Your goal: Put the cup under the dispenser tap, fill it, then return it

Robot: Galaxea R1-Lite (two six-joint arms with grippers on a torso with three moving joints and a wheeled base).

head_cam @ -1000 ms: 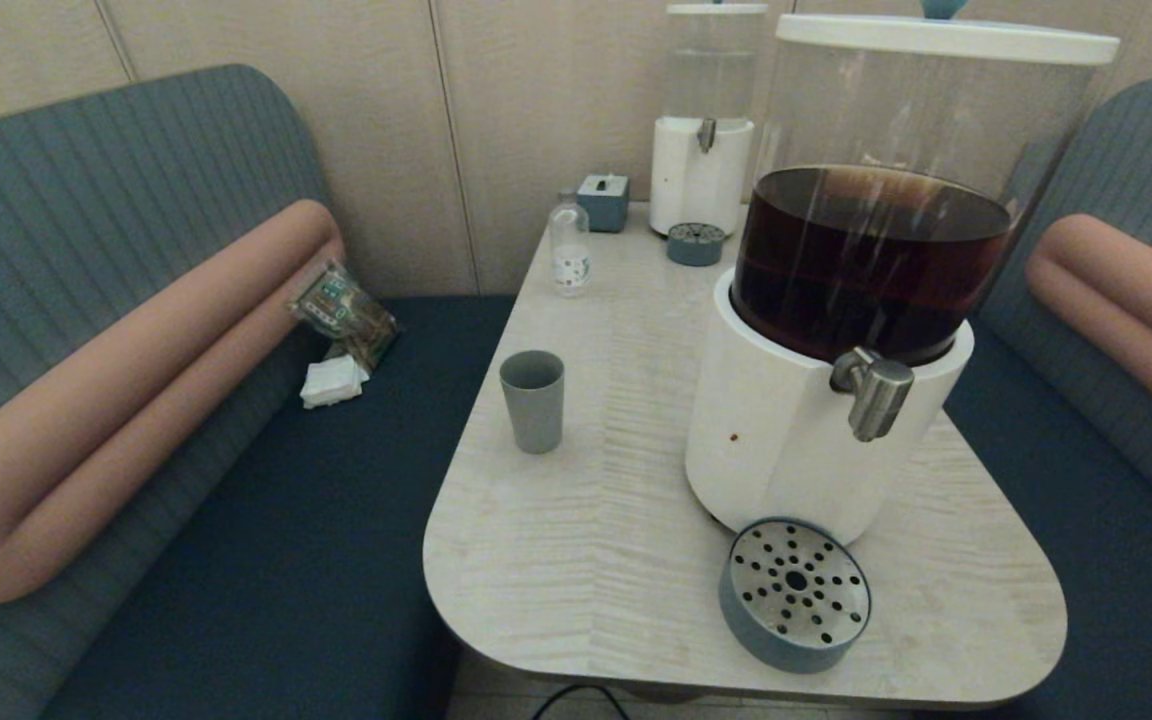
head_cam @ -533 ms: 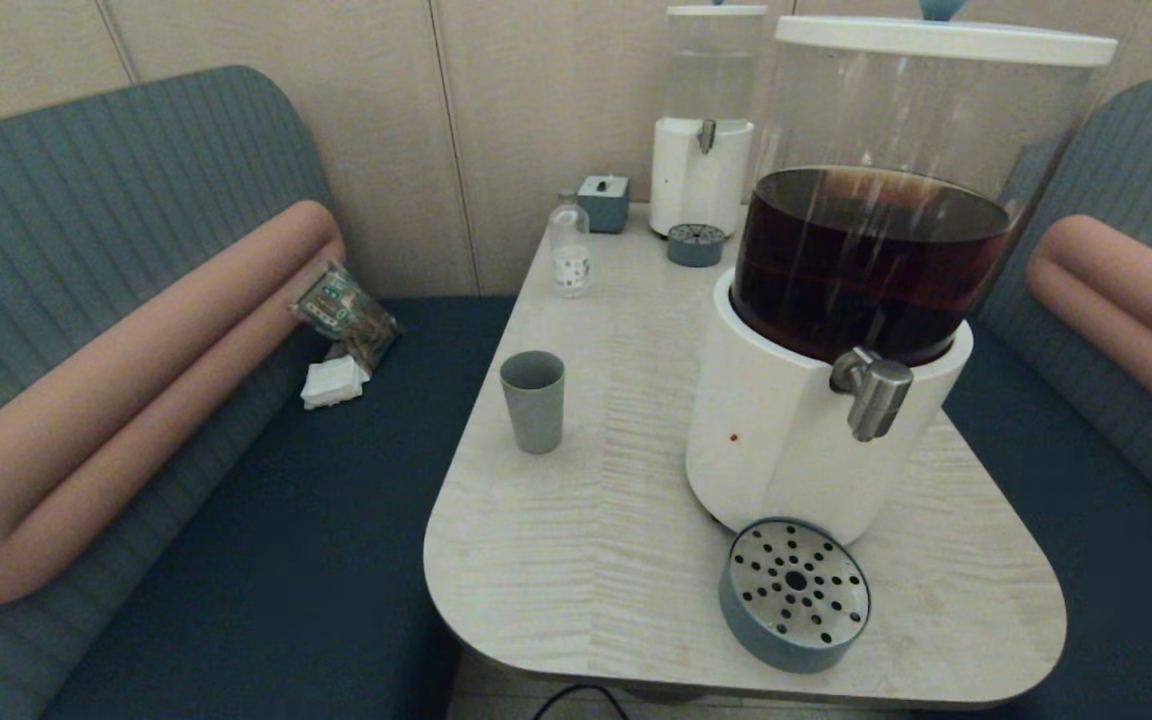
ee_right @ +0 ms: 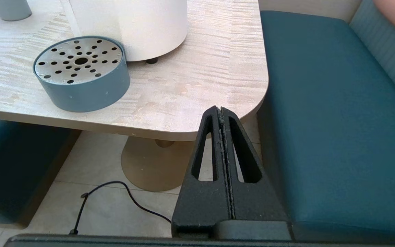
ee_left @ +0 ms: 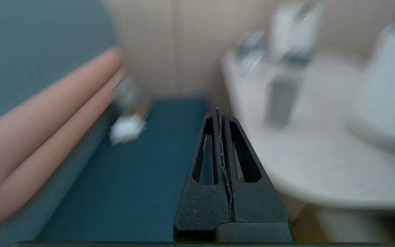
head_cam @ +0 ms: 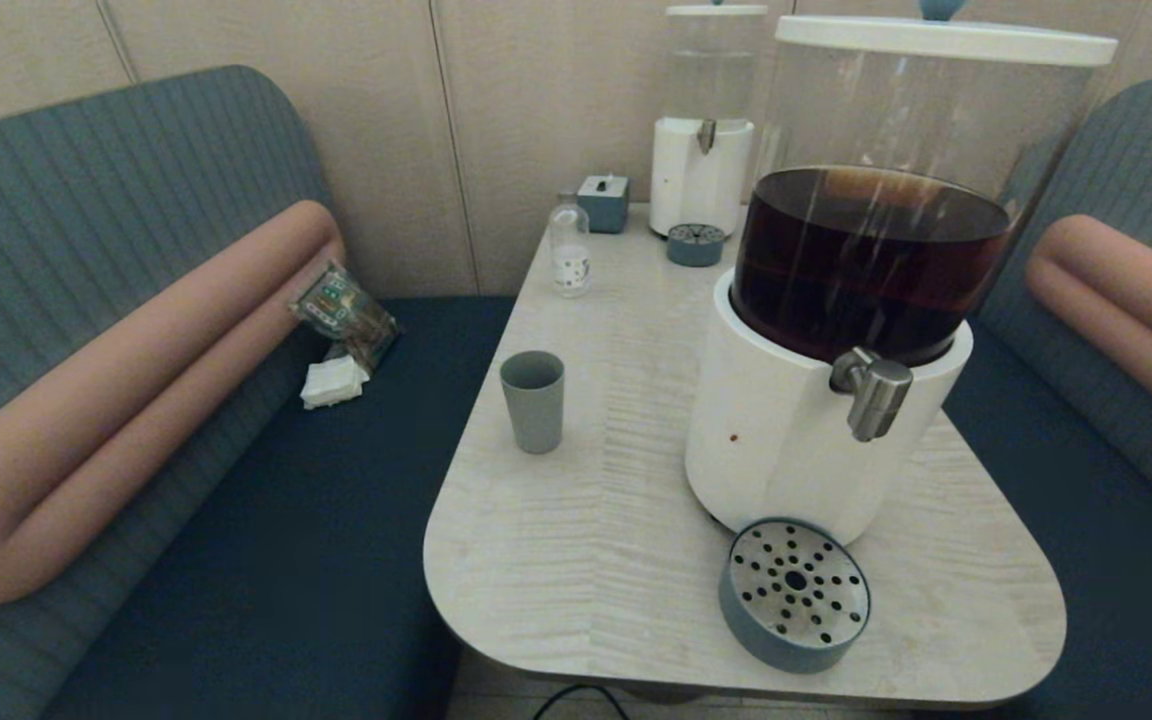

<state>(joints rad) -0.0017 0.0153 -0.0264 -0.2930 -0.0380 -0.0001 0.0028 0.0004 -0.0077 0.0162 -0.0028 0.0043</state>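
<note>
Grey-green cup (head_cam: 533,401) upright on table (head_cam: 576,560), left of dark-liquid dispenser, well apart from dispenser tap (head_cam: 873,390); long axis vertical. Left gripper (ee_left: 222,113) nearer, cup ahead of it toward table, fingers pressed together, empty. Right gripper (ee_right: 222,111) likewise closed, empty, off table's near edge. Head view unchanged from earlier frames; cup unmoved.

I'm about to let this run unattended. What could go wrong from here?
The cup stands near the table's left edge; a sideways nudge from the shut left gripper could tip it off. The drip tray sits slightly off from under the dispenser tap, so the cup may stand badly. The right gripper is parked shut just off the table's near edge.
</note>
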